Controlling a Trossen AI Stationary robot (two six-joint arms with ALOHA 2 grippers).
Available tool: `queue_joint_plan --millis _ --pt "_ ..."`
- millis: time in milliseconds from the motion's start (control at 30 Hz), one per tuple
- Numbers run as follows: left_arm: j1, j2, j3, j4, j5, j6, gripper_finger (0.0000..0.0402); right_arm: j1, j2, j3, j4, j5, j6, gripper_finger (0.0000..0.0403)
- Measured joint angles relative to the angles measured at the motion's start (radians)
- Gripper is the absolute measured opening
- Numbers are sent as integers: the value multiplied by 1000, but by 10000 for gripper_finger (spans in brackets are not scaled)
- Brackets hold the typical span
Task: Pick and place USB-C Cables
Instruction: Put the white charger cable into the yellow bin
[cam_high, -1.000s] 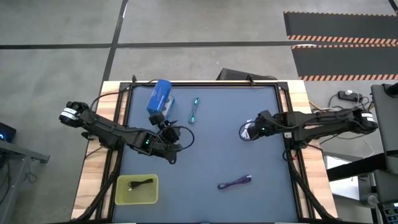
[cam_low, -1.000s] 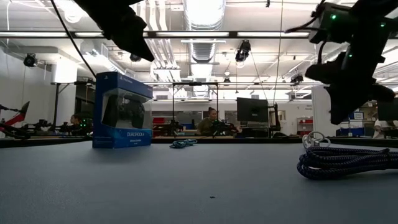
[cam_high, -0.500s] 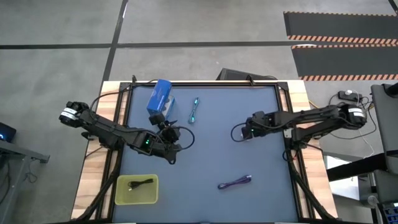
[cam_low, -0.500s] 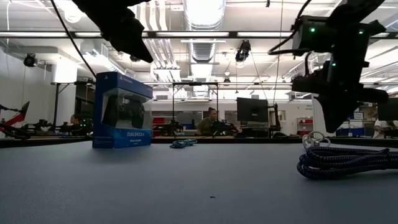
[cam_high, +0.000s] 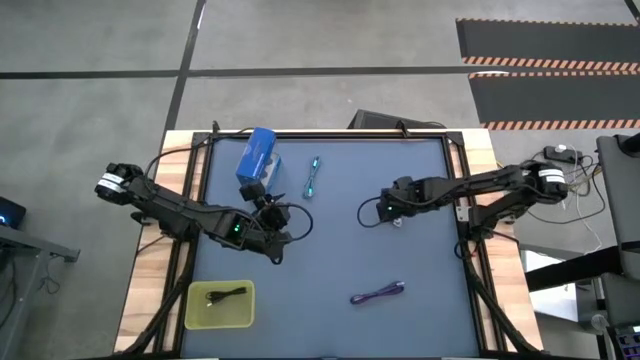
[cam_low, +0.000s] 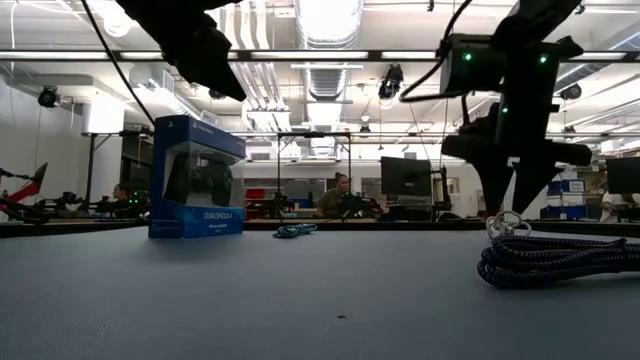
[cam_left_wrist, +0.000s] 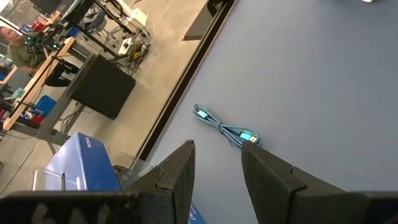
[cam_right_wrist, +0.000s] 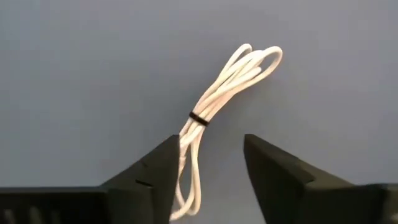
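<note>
Yellow tray (cam_high: 219, 305) at the surface's near-left corner already holds the black cable (cam_high: 226, 294), presumably the drop-off. Left claw (cam_left_wrist: 217, 163) waits released near the teal cable (cam_high: 313, 178). Right claw (cam_right_wrist: 211, 163), spread, straddles the white cable (cam_right_wrist: 214, 102), having advanced leftward from a second ago; purple cable (cam_high: 377, 293) lies untouched.

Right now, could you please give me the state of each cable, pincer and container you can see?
white cable: on the mat, between the open right pincer fingers
teal cable: loose on the mat
purple cable: loose on the mat
black cable: in the yellow tray
left pincer: open, empty
blue box: upright
</note>
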Motion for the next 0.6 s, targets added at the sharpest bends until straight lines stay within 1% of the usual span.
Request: queue_joint_plan --millis 100,167,333,467,600 --pt "0 0 0 0 0 -1 116 0 36 0 2 16 0 212" --pt "0 0 0 0 0 -2 116 0 64 0 13 16 0 222" --pt "0 0 0 2 0 -2 116 1 136 0 58 0 -13 225" --pt "0 0 0 5 0 -2 116 0 174 5 75 -5 -32 206" --pt "0 0 0 6 0 -2 116 1 184 5 85 -13 -27 159"
